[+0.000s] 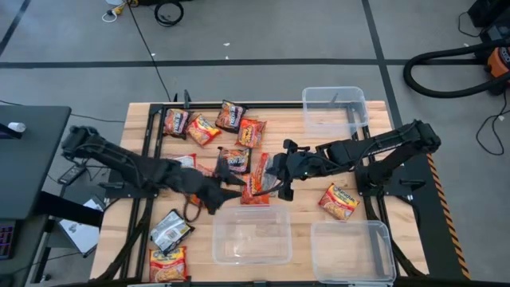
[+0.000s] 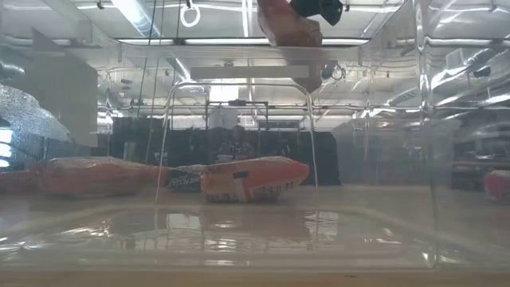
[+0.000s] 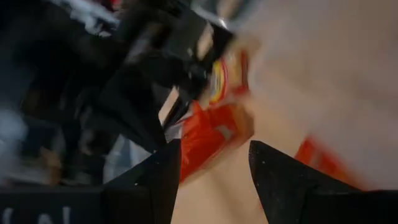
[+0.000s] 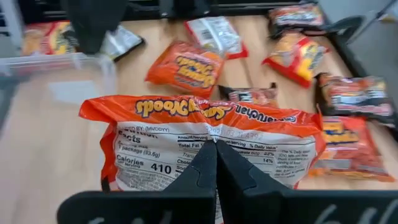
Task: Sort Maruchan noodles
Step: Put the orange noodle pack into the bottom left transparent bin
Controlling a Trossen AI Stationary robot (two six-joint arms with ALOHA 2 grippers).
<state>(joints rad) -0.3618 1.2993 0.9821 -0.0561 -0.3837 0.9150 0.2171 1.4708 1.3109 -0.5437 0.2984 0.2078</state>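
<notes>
Orange packet (image 4: 199,146) reads "Calories 410", seemingly "Noodles".

**A robotics lab floor**

A wooden worktop (image 1: 135,119) on a black frame stands on grey concrete floor (image 1: 263,32) marked with dark tape lines. Loose cables (image 1: 151,48) trail across it, a vacuum hose (image 1: 446,72) curls nearby, and long ceiling strip lights (image 2: 231,41) run overhead.

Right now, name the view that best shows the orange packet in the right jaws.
Right wrist view: the orange packet fills it, label readable, pinched by the right gripper. High view shows it small; low view only its underside; left wrist view blurs it.
</notes>
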